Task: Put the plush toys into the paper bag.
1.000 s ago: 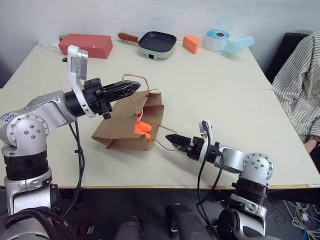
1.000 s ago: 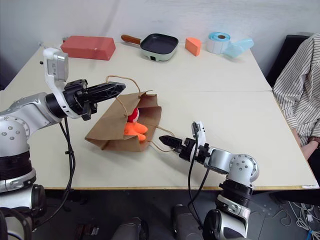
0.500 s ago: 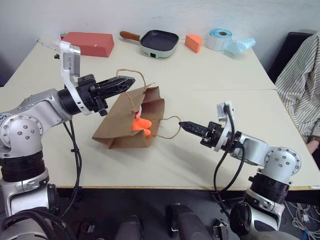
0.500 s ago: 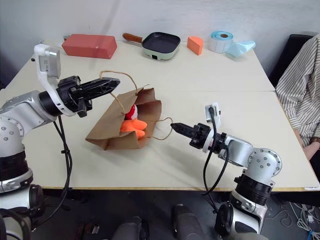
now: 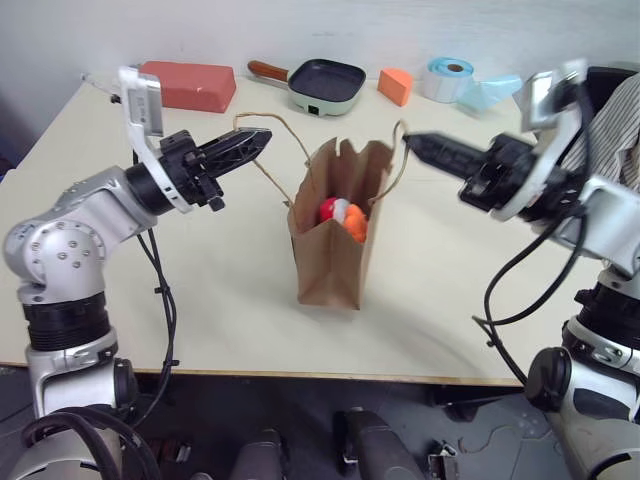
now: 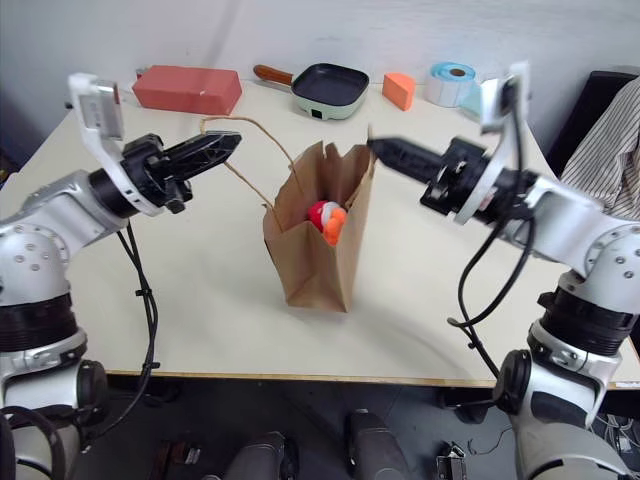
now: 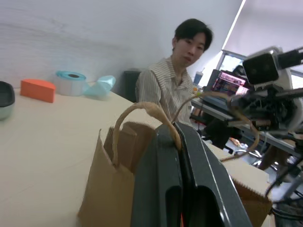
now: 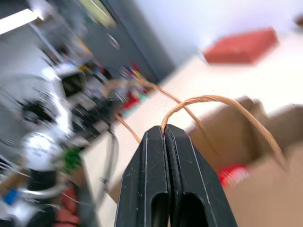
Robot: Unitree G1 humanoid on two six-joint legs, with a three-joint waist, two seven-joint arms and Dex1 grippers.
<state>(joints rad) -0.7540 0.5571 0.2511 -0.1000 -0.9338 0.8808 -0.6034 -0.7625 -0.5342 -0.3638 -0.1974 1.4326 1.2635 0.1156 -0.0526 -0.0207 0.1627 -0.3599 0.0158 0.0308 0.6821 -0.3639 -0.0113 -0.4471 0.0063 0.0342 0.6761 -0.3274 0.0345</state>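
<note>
Paper bag (image 5: 330, 250) raised upright, plush toys (image 5: 343, 213) inside; no legible writing.

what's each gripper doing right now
Left gripper: shut on one cord handle of the paper bag.
Right gripper: shut on the other handle.

You cannot read any text, label, brand or number on any thing in these views.

Bare table (image 5: 200, 260) flanks the upright paper bag (image 5: 330, 260); its open mouth seems unobstructed from above.
</note>
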